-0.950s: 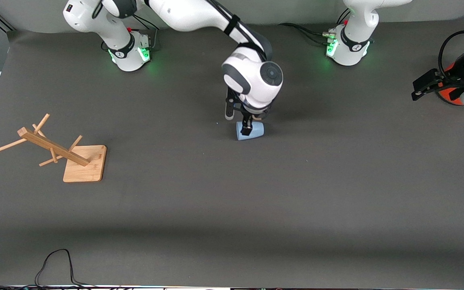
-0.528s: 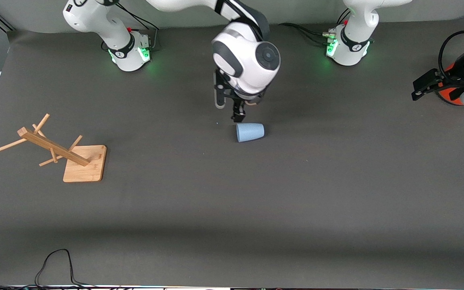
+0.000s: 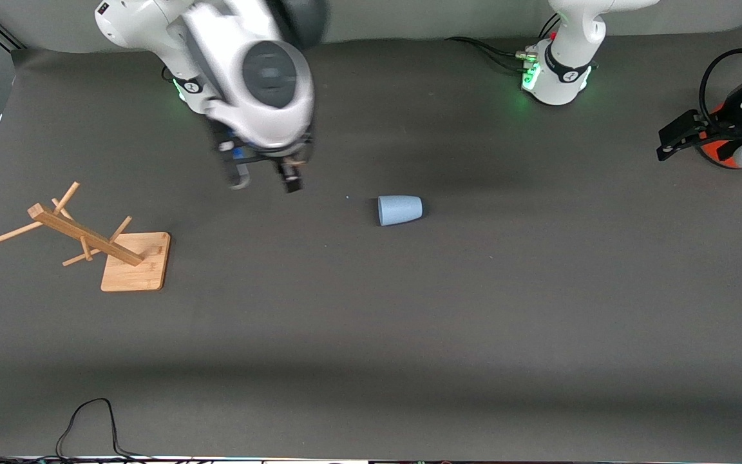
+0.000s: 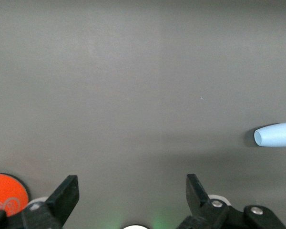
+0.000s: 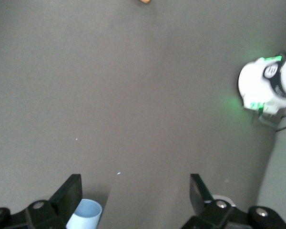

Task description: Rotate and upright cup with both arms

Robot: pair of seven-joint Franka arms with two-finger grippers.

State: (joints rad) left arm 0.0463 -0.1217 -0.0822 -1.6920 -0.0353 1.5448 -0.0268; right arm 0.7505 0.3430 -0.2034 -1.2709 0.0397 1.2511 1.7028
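Pale blue cup lying on its side near the middle of the bench, mouth toward the right arm's end, tapered base toward the left arm's end; smooth, matte, handle-free. Nothing touching it, bare grey mat all around. Wooden rack standing at the right arm's end, square base flat on the mat, pegged post rising off it, well apart from the cup. Orange can at the left arm's end, just beside the left claw. Black cable looped at the bench edge nearest the camera. Right claw up in the air over bare mat between rack and cup, fingers spread wide, empty; blurred. Left claw high at its own end, also wide and empty, waiting. Compared with a second ago: right claw then down around the cup, half a second ago lifted just above it, now swung clear toward its own base. Cup in the same spot throughout, still unrighted. Left arm unmoved. In the right wrist view, cup's open rim just beside one finger; in the left wrist view, cup well off, base visible.
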